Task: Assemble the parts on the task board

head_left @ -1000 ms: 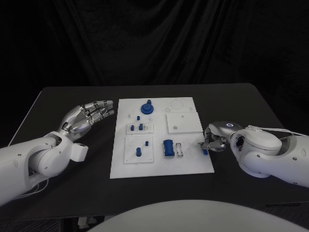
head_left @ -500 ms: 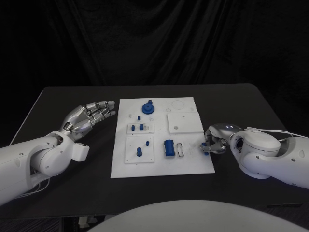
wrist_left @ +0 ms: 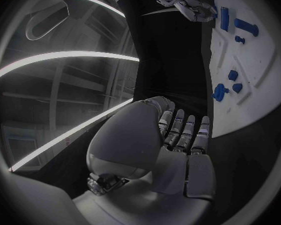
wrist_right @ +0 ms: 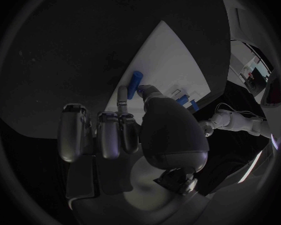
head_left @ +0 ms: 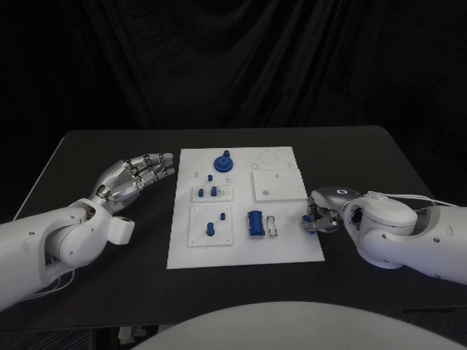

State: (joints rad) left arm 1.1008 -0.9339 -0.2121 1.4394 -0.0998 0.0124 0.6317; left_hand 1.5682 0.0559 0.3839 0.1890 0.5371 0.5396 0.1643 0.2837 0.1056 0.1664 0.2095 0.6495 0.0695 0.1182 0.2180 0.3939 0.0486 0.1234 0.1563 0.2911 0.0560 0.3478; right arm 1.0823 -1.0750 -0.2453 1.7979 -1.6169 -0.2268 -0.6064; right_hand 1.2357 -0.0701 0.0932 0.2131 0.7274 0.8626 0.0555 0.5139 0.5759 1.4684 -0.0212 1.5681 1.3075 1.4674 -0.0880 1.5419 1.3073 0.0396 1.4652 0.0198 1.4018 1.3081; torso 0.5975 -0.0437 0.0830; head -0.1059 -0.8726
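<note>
While the small blue peg [wrist_right: 136, 78] sits pinched in the right silver hand [head_left: 319, 217], it hangs just over the right edge of the flat white task board [head_left: 244, 251]; in the right wrist view the peg sticks out past the fingertips [wrist_right: 123, 92], with the white board right under it. Just beside that hand on the board lies a bigger blue block [head_left: 255, 222], next to a thin pale piece [head_left: 271, 225]; more little blue pegs [head_left: 207, 192] stand in the small square plates on the left half of the board, and a round blue knob [head_left: 223, 162] sits near the far edge; a plain white square plate [head_left: 274, 184] lies behind the right hand.

Out past the board, on the black table [head_left: 97, 146], the left silver hand [head_left: 136, 175] waits near the board's far left corner; its fingers are stretched out and close together, and it holds nothing.

What could go wrong, I think: the peg is tiny and only the fingertips hold it, so it could slip or tip if the hand turns too fast; it could then roll off the board onto the table; the hand is also close to the blue block and could bump it; if the peg comes down tilted, it may not go into its hole.

I cannot see any words, names or labels on the board, the parts or the arms.
</note>
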